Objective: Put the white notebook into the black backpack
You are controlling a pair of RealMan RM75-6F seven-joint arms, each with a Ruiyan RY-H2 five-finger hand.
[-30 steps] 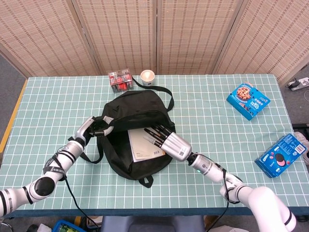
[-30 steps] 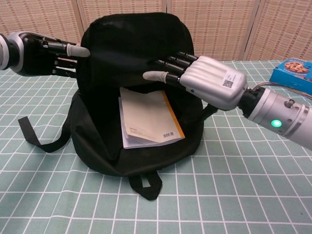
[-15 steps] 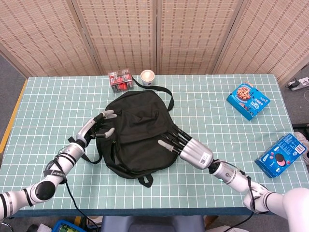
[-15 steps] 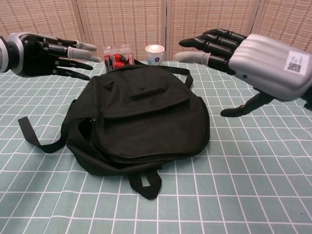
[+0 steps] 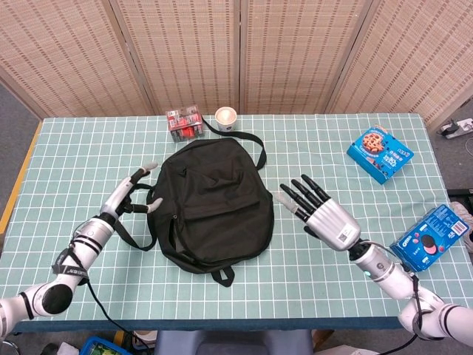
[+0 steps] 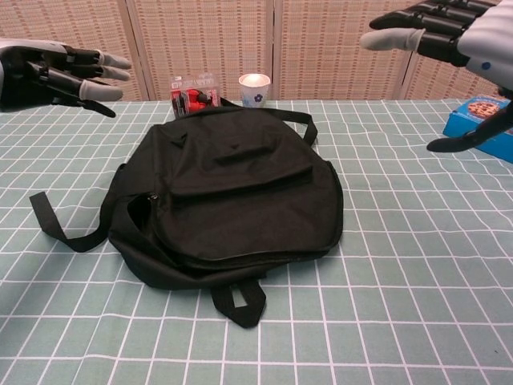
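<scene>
The black backpack [image 5: 213, 203] [image 6: 228, 196] lies flat on the green checked table, its flap down. The white notebook is hidden from both views. My left hand [image 5: 135, 191] [image 6: 48, 70] hovers open just left of the backpack, fingers spread and touching nothing. My right hand [image 5: 319, 209] [image 6: 449, 36] hovers open to the right of the backpack, clear of it, with fingers spread and nothing held.
A red pack of batteries [image 5: 184, 123] and a white paper cup [image 5: 225, 117] stand behind the backpack. A blue cookie box [image 5: 379, 153] lies at the far right and a blue Oreo pack [image 5: 432, 237] near the right edge. A loose strap [image 6: 60, 228] trails left.
A second ago the flap was held up with the notebook showing inside. The flap has dropped and covers it. Both hands have let go and drawn outward, away from the backpack.
</scene>
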